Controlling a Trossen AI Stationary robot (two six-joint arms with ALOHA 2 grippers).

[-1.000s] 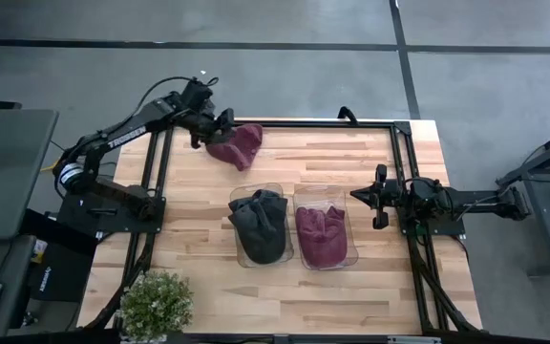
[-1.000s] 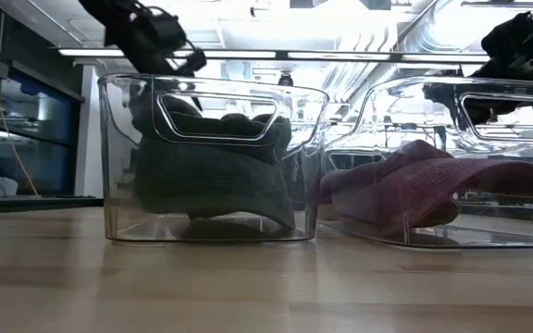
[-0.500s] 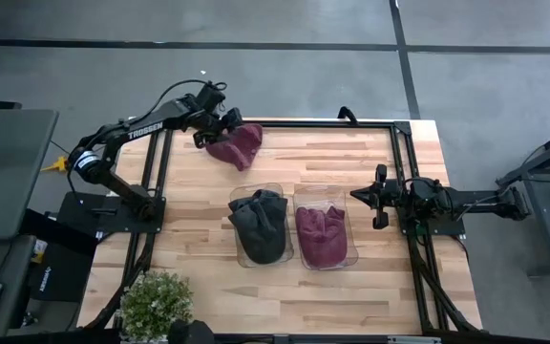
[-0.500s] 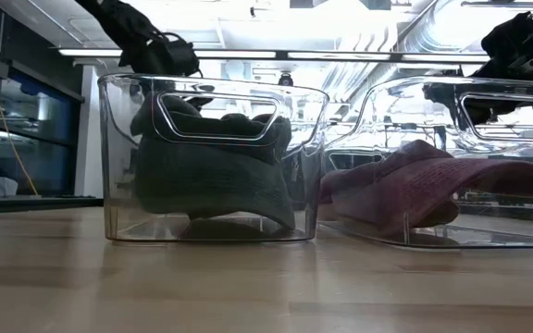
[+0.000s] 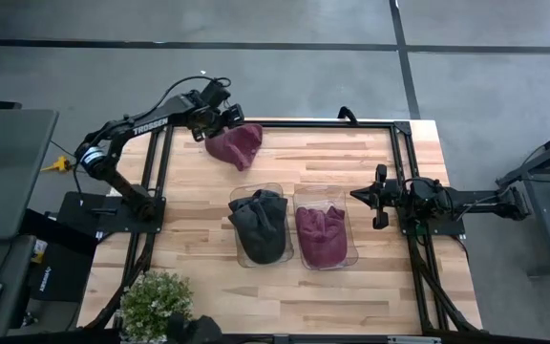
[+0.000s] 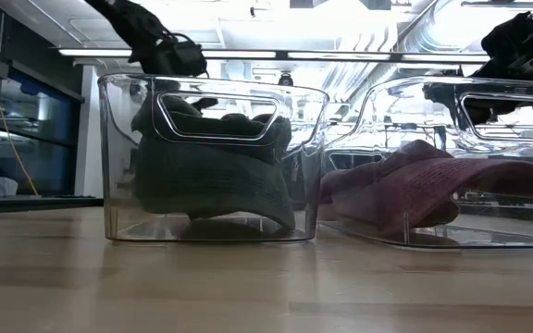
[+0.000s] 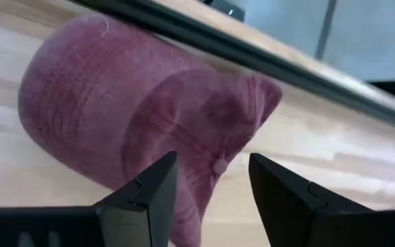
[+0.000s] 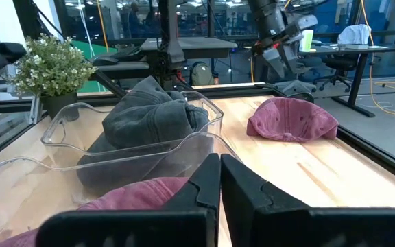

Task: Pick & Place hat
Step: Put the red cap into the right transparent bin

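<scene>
Tabletop [image 5: 370, 282] of pale wood carried two clear bins side by side near its middle. We saw a dark grey hat [image 5: 260, 222] heaped in one bin [image 5: 239, 250] and a maroon hat [image 5: 321, 234] in the other bin [image 5: 350, 250]. A second maroon hat [image 5: 236, 145] lay loose near the far left corner of the tabletop. Our left hand [image 5: 227, 118] hung just over that loose hat, its fingers [image 7: 149, 195] spread apart without gripping it. Our right hand [image 5: 359, 196] waited at the right side, beside the bins, with its fingers pressed together and empty. A potted plant [image 5: 157, 304] stood at the near left corner.
</scene>
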